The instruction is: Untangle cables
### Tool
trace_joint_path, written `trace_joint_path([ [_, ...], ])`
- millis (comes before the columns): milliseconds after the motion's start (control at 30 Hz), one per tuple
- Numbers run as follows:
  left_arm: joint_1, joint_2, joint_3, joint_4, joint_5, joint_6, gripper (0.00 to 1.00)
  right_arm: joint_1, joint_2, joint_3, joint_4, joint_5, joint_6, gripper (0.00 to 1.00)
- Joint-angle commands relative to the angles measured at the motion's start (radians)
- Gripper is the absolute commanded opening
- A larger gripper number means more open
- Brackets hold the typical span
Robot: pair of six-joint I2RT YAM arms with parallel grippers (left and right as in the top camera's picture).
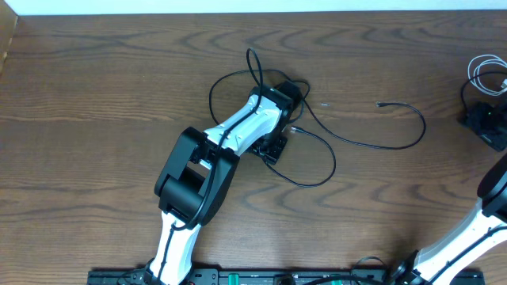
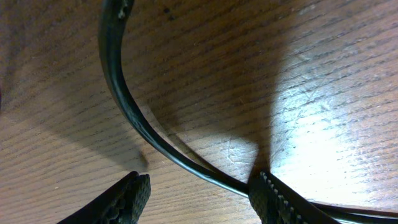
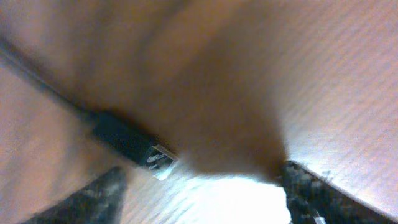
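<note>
Table (image 1: 95, 79): dark wood grain.

Black cables (image 1: 372, 146): loose tangle at mid-table, under and around the head of the left arm (image 1: 198, 174).
- One loop rises toward the far edge, left of the arm head.
- One loop bulges toward the near edge, right of the arm head.
- One long strand sweeps out to the right, curls back, and ends in a small plug tip, free on the wood.
- How many separate cords make up the tangle: cannot tell.

White cable (image 1: 482, 70): small coil at the right edge, well apart from the black tangle.

Left claw (image 2: 199, 193): low over the table, fingers moderately apart. A black strand (image 2: 134, 118) lies on the wood, curving in from the top of the wrist view. It passes between the tips and runs close against the right-hand finger (image 2: 270, 196). Other finger clear of it. Not pinched.

Right claw (image 3: 202, 193): at the right edge, just nearer than the white coil. Wrist view badly blurred. Fingers stand wide apart, nothing between the pads. A black plug (image 3: 127, 144) with a bright metal tip lies on the wood ahead of the fingers, its cord trailing off up-left. Which cable it belongs to: cannot tell.
</note>
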Motion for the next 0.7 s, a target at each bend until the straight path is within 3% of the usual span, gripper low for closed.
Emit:
trace_joint_path([
  [0, 0.002, -0.013, 0.014, -0.011, -0.013, 0.0, 0.58, 0.031, -0.034, 0.064, -0.033, -0.283, -0.116, 0.87],
  [167, 0.002, -0.114, 0.112, -0.047, -0.013, 0.002, 0.59, 0.095, -0.135, 0.135, -0.084, -0.338, -0.154, 0.99],
  [367, 0.013, -0.325, 0.163, -0.027, -0.013, 0.002, 0.69, 0.187, -0.279, 0.139, -0.085, -0.337, -0.211, 0.99],
  [667, 0.135, -0.599, 0.163, 0.006, -0.009, -0.034, 0.71, 0.375, -0.343, 0.137, -0.09, -0.341, -0.226, 0.99],
])
